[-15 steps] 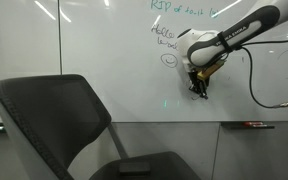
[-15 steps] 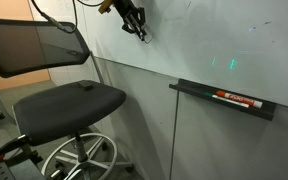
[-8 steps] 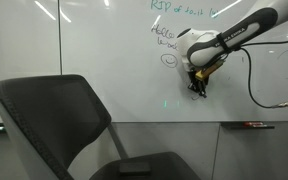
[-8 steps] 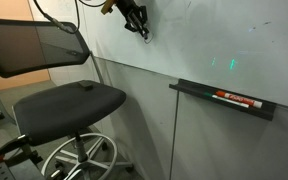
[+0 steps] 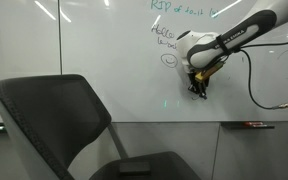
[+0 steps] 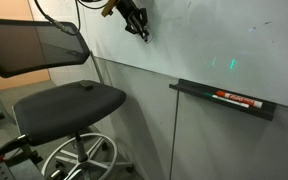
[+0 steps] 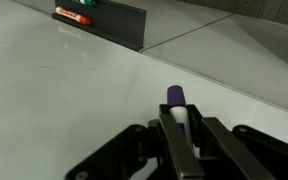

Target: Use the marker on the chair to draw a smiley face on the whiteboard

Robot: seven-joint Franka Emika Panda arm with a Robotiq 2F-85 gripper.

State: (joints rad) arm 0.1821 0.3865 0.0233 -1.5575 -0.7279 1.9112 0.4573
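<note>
My gripper (image 5: 197,88) is shut on a white marker with a purple cap (image 7: 175,98), which points at the whiteboard (image 5: 104,50) and is close to its surface; contact cannot be told. In an exterior view the gripper (image 6: 137,28) is near the board's bottom. The whiteboard (image 6: 204,35) has green handwriting and a small dark smiley (image 5: 169,60) to the left of the gripper. The dark office chair (image 5: 54,120) stands in front of the board, below and left of the gripper; it also shows in an exterior view (image 6: 64,95).
A dark tray (image 6: 224,100) on the wall under the board holds a red-and-white marker (image 6: 236,98); it also shows in the wrist view (image 7: 109,18). A black cable (image 5: 259,95) hangs from the arm. A small dark object (image 6: 84,87) lies on the chair seat.
</note>
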